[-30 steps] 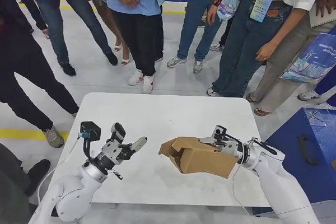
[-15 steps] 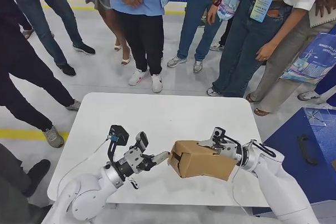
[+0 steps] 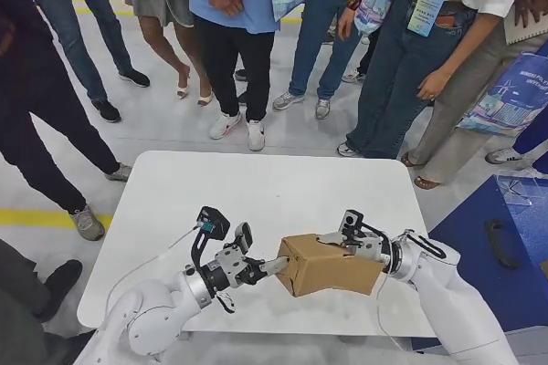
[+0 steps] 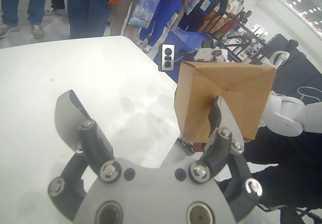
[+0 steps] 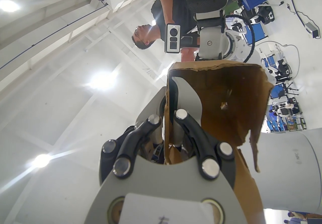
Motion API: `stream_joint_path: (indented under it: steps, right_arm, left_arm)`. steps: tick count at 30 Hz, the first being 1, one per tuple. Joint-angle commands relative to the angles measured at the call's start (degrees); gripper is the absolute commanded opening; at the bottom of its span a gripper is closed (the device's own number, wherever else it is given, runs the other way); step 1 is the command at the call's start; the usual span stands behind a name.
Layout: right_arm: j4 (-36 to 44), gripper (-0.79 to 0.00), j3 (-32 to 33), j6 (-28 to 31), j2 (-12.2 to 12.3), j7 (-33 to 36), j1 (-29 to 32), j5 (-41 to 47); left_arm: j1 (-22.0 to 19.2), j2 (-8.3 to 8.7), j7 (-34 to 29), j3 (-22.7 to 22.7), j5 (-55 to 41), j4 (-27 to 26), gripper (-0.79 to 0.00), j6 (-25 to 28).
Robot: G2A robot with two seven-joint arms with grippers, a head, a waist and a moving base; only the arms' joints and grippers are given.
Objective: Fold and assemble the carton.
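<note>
We hold carton (image 3: 327, 265) aloft over table (image 3: 256, 192), near side: right gripper (image 5: 168, 99) pinching one wall as anchor; left gripper (image 4: 143, 101) spread wide, one finger against end flaps (image 4: 196, 94), apparently pressing them shut.

A white, round-cornered table (image 3: 256, 182) stands on the grey floor (image 3: 151, 128).

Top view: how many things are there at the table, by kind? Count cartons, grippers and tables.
1 brown cardboard carton
2 grippers: left gripper open, one finger against the carton's folded end; right gripper shut on the carton's wall
1 white table
Total: 4
</note>
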State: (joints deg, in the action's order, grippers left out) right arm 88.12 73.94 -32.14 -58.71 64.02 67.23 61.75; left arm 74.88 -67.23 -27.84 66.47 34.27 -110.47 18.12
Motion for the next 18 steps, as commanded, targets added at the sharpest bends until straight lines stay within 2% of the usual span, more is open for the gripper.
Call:
stream_joint_path:
  steps: [1, 12, 18]
  right_arm:
    - [0.24, -0.785, -0.15, -0.01, 0.01, 0.01, 0.04, 0.04]
    - [0.81, -0.785, -0.84, -0.12, 0.1, -0.16, 0.17, -0.29]
    - [0.32, -0.785, -0.62, -0.52, 0.2, -0.78, -0.12, -0.17]
  left_arm:
    - [-0.63, -0.07, -0.81, -0.68, 0.33, 0.59, 0.0, -0.46]
    - [-3.33, -0.56, -2.06, -3.63, 1.02, 2.77, 0.0, -1.84]
    - [-3.15, -0.41, -1.91, -2.38, 0.69, 2.22, 0.0, -2.37]
